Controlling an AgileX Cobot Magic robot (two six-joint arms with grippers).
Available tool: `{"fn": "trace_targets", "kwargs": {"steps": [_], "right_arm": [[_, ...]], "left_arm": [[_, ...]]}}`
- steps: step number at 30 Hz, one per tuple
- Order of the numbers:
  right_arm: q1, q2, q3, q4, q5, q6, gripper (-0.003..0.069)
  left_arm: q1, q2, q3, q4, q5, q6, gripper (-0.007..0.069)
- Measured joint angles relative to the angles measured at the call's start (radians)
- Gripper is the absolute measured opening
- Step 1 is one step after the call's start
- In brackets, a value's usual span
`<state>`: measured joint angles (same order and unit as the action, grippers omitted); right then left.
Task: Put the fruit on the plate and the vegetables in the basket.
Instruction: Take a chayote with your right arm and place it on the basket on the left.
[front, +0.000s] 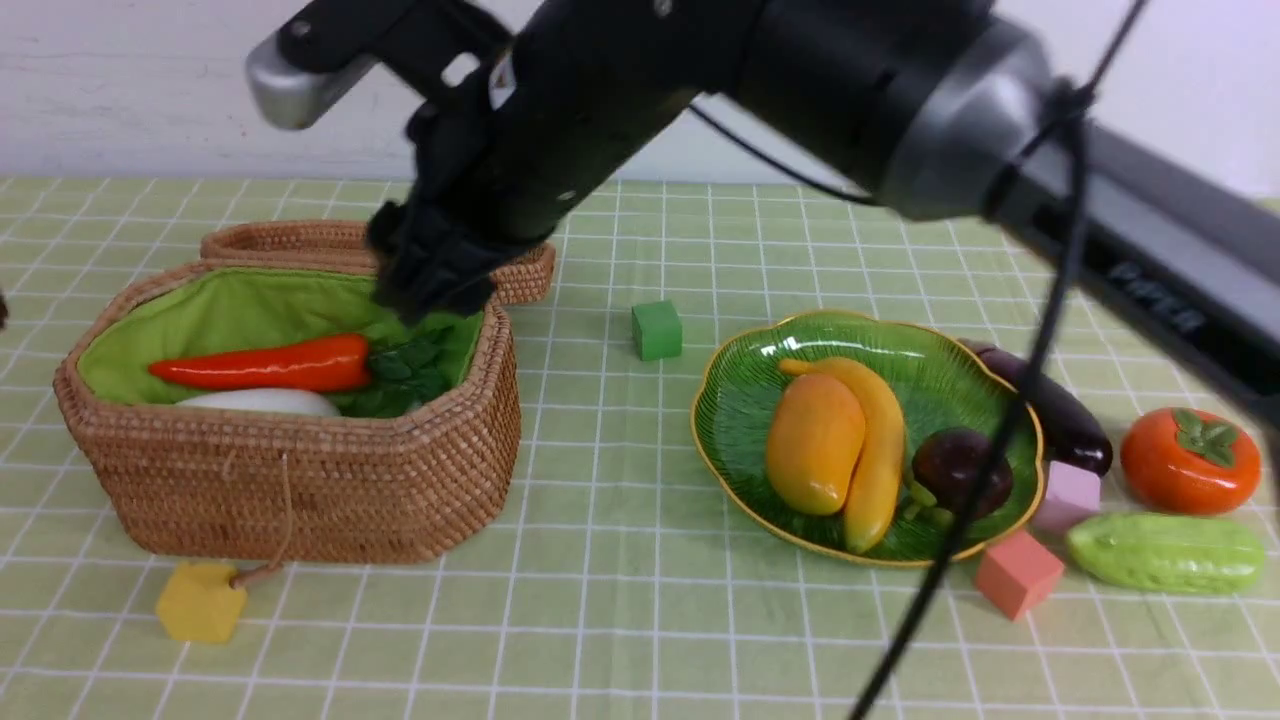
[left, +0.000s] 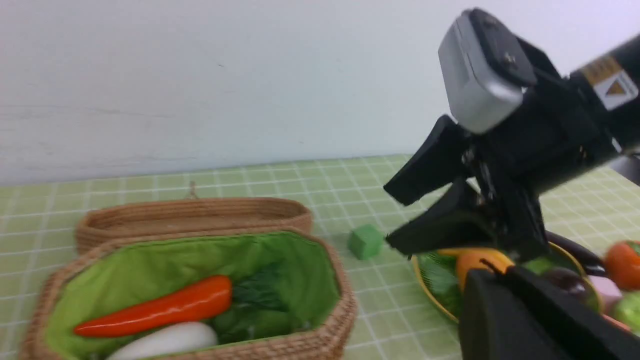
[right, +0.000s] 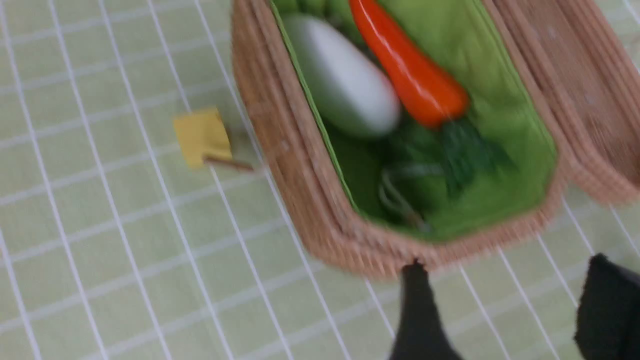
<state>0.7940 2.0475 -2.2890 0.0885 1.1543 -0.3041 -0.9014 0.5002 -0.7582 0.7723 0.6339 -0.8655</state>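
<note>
Nearest the table's (front: 620, 640) front edge, a yellow cube (front: 200, 600) sits at the basket's (front: 300, 500) front-left foot. Toward the right corner lie a salmon cube (front: 1018, 573) and the bumpy green cucumber (front: 1165, 552), both on the cloth outside the basket. Open cloth runs from the front edge back between basket and plate (front: 740, 400).

The basket stands on the left and holds the red chili (front: 265, 365) and white radish (front: 260, 402) side by side on its green lining. The plate, right of centre, carries the mango (front: 815, 440), banana (front: 880, 450) and mangosteen (front: 955, 470). A pink cube (front: 1068, 497) touches its right rim. The eggplant (front: 1060, 415) lies along the rim behind it, and the persimmon (front: 1190, 460) sits near the right edge.

My right claw (front: 400, 300) hangs over the basket's far right end, released and gripping nothing. The front view blurs its jaws, but the left wrist view shows them spread. My right wrist view alone shows the lining under the leaves. My left claw (left: 520, 320) is clenched, off to the left.

Farther back are a green cube (front: 657, 330) and the flat lid (front: 300, 240).
</note>
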Motion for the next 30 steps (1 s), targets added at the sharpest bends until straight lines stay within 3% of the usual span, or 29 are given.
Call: {"fn": "trace_targets", "kwargs": {"steps": [4, 6, 8, 12, 13, 16, 21, 22, 23, 24, 29, 30], "right_arm": [[-0.001, -0.079, 0.006, -0.157, 0.098, 0.087, 0.0123], [-0.002, -0.113, 0.031, -0.203, 0.099, 0.117, 0.0025], [-0.008, -0.162, 0.083, -0.246, 0.099, 0.159, -0.0014], [-0.051, -0.295, 0.251, -0.290, 0.097, 0.210, -0.0019], [-0.101, -0.396, 0.385, -0.299, 0.096, 0.230, -0.0019], [-0.210, -0.521, 0.564, -0.310, 0.095, 0.245, -0.0019], [-0.542, -0.692, 0.928, -0.291, 0.097, 0.304, -0.0006], [-0.555, -0.695, 0.945, -0.282, 0.094, 0.304, -0.0005], [-0.660, -0.701, 1.002, -0.239, 0.066, 0.316, 0.0010], [-0.670, -0.701, 1.007, -0.231, 0.061, 0.317, 0.0013], [-0.863, -0.664, 1.057, -0.020, -0.045, 0.304, 0.0153], [-0.889, -0.647, 1.057, 0.015, -0.047, 0.304, 0.0217]], "left_arm": [[0.000, 0.036, 0.000, -0.266, -0.053, 0.239, -0.0006], [0.000, 0.062, 0.000, -0.394, -0.058, 0.344, -0.0013], [0.000, 0.092, 0.000, -0.527, -0.063, 0.473, -0.0013], [0.000, 0.132, 0.000, -0.683, -0.072, 0.650, -0.0013], [0.000, 0.149, 0.000, -0.746, -0.079, 0.740, -0.0013], [0.000, 0.169, 0.000, -0.816, -0.082, 0.827, -0.0013], [0.000, 0.199, 0.000, -0.900, -0.098, 0.969, -0.0013], [0.000, 0.199, 0.000, -0.900, -0.098, 0.972, -0.0013], [0.000, 0.200, 0.000, -0.905, -0.103, 0.980, -0.0013], [0.000, 0.200, 0.000, -0.905, -0.103, 0.980, -0.0013], [0.000, 0.200, 0.000, -0.910, -0.103, 0.988, -0.0013], [0.000, 0.200, 0.000, -0.909, -0.100, 0.988, -0.0013]]}}
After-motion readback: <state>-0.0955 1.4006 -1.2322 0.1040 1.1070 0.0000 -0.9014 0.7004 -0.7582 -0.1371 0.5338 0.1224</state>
